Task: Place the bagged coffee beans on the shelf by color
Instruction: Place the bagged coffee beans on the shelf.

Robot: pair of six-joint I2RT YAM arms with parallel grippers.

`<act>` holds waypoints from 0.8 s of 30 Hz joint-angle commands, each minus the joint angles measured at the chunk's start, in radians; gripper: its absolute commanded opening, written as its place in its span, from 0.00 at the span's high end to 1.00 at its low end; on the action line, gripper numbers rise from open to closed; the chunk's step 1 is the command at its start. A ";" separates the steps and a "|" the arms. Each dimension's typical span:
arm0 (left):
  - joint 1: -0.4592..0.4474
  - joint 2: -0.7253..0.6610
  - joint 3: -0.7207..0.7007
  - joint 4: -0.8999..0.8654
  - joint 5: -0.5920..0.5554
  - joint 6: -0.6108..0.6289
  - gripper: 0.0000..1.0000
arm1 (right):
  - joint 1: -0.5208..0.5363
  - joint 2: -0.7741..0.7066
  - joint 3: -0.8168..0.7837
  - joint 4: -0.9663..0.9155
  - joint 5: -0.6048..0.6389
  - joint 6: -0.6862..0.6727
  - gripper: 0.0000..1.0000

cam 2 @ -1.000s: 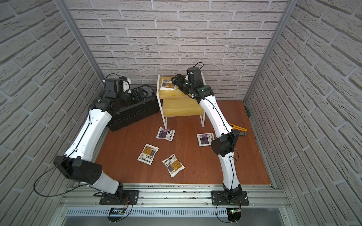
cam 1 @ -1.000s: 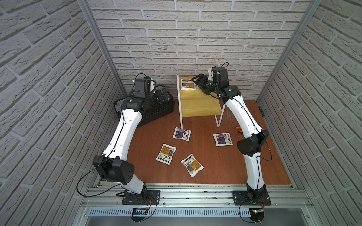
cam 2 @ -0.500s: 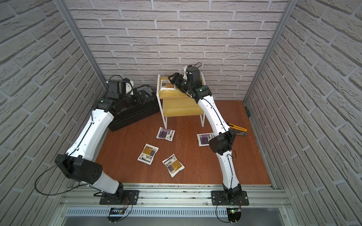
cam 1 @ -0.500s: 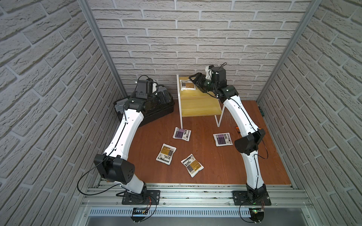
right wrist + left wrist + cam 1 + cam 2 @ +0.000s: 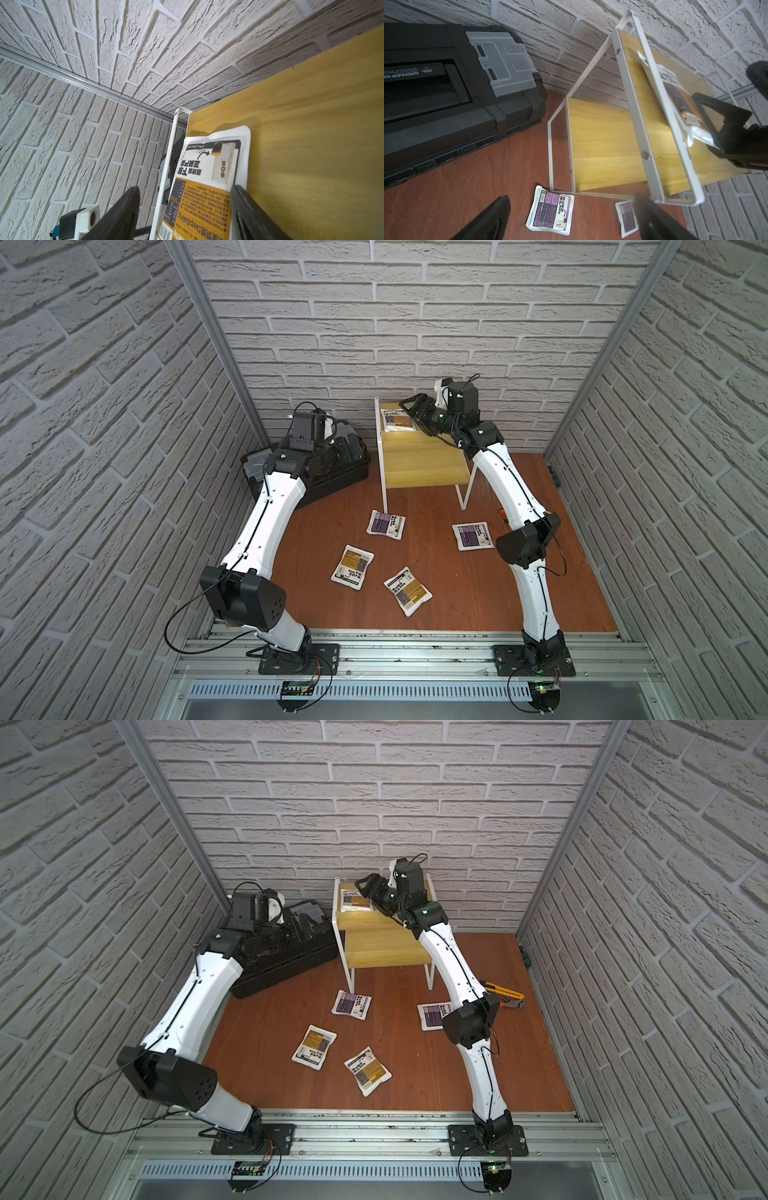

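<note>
The shelf (image 5: 419, 464) stands at the back wall. One orange-labelled bag (image 5: 397, 420) (image 5: 203, 187) lies flat on its top board. My right gripper (image 5: 411, 410) (image 5: 185, 188) reaches over that board, open, one finger beside the bag's edge and the other raised in the air. On the floor lie two purple-labelled bags (image 5: 386, 524) (image 5: 473, 536) and two orange-labelled bags (image 5: 352, 566) (image 5: 407, 591). My left gripper (image 5: 573, 197) hangs open and empty high above the floor, left of the shelf, with the purple bags (image 5: 550, 212) below it.
A black toolbox (image 5: 332, 472) with grey latches sits left of the shelf, under my left wrist. Orange-handled pliers (image 5: 505, 994) lie on the floor at the right, behind my right arm. Brick walls close in three sides.
My right gripper has slid a little to the left over the top board, jaws staying wide. The bag on the shelf has not moved. My left wrist shifted slightly toward the shelf.
</note>
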 commanded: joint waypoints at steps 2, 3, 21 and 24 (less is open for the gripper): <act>-0.004 -0.006 -0.007 0.040 -0.001 0.015 0.02 | -0.001 0.008 -0.008 -0.050 0.012 -0.006 0.27; -0.004 -0.007 -0.005 0.040 -0.001 0.015 0.02 | -0.001 -0.005 -0.008 -0.048 0.022 -0.016 0.27; -0.005 -0.006 0.009 0.038 0.002 0.019 0.01 | -0.007 -0.087 -0.051 -0.104 0.074 -0.091 0.27; -0.004 -0.004 0.009 0.038 0.002 0.018 0.01 | -0.005 -0.076 -0.050 -0.096 0.052 -0.076 0.27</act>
